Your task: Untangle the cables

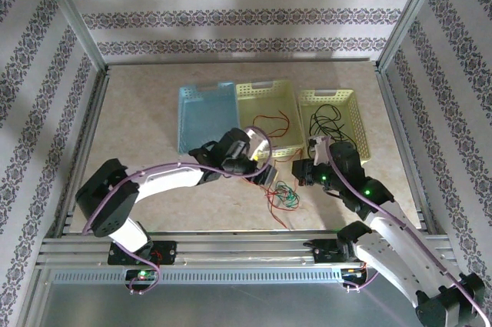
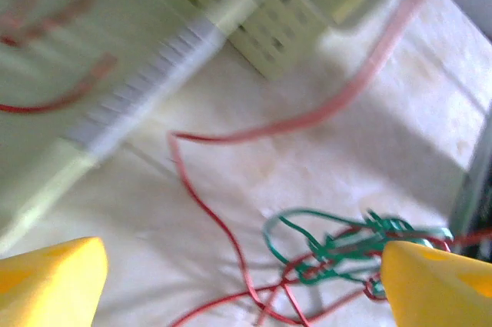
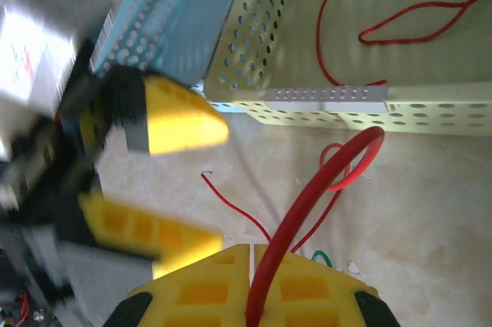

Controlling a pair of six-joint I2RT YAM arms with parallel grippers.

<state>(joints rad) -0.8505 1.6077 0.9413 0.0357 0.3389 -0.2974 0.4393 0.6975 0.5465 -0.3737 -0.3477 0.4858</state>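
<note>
- Two cables look sorted: a red cable (image 1: 280, 121) in the middle basket (image 1: 265, 85), a black cable (image 1: 327, 119) in the right basket (image 1: 327, 94).
- A green-and-red tangle (image 1: 282, 196) lies on the table (image 1: 154, 111), yet to be separated.
- The right gripper (image 3: 252, 281) pinches a red strand (image 3: 304, 196); the left gripper (image 2: 240, 250) gapes wide above the tangle.

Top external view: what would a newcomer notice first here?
The knot of red and green cables lies on the table in front of three baskets. The right tool is shut on a red cable; the left tool hangs open above the knot.
</note>
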